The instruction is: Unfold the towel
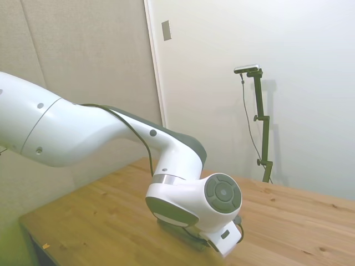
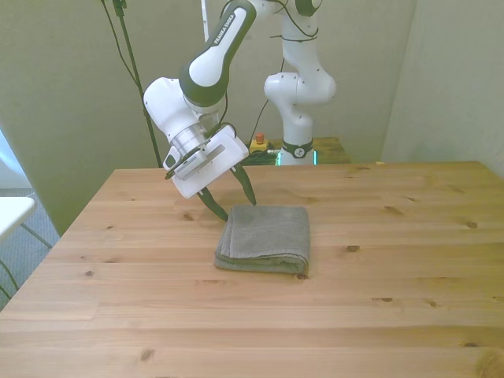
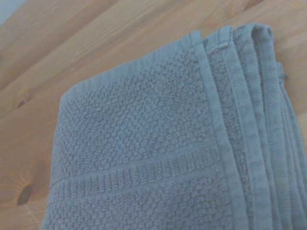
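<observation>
1. Your towel [image 2: 264,238] lies folded on the counter [image 2: 394,299], near its middle — almost square, slightly longer toward the camera.
2. The stacked layered edges run along the front view's left side.
3. Your hand [image 2: 233,204] is spread, fingertips low at the towel's far-left corner.

Arm lowered, wrist tilted.
Gripper [image 2: 234,200] points down toward the front view's right, its two dark fingers [image 2: 246,186] spread apart.
</observation>
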`<state>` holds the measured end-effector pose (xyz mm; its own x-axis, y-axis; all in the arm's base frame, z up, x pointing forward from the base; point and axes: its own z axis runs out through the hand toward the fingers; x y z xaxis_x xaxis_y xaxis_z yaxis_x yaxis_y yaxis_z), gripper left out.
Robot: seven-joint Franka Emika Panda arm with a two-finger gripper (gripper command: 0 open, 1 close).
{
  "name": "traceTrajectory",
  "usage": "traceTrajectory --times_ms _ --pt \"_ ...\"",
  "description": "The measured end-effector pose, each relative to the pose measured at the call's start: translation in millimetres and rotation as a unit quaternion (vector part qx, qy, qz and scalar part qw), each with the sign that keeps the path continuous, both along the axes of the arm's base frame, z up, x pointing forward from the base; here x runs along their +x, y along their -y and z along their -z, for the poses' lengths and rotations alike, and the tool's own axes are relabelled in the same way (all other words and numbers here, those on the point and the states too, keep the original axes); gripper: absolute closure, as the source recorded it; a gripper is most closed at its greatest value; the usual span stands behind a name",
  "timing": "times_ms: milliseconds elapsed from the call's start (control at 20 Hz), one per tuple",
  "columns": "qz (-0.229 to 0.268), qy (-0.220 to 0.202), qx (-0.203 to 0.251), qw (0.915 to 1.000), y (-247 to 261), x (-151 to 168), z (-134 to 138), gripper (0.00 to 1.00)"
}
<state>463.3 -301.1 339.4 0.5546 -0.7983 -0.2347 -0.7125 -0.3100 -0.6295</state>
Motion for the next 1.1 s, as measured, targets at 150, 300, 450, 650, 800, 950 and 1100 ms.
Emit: traceTrajectory --times_ms 150,300,450,650,800,950,1100 --pt "-0.003 0.000 -0.002 1.0000 0.4 6.4 0.8 1.00" --pt "-0.006 -0.001 -0.003 1.0000 -1.2 9.9 2.6 1.00" --pt "-0.009 -0.001 -0.002 1.0000 -3.9 11.8 3.1 1.00" --pt "-0.012 0.000 -0.002 0.9999 -6.4 14.0 2.5 1.00" --pt "-0.012 0.000 -0.003 0.9999 -6.4 14.5 1.9 1.00" --pt "-0.012 0.001 -0.003 0.9999 -6.2 14.3 1.8 1.00" --pt "-0.011 0.001 -0.003 0.9999 -4.9 13.6 0.9 1.00"
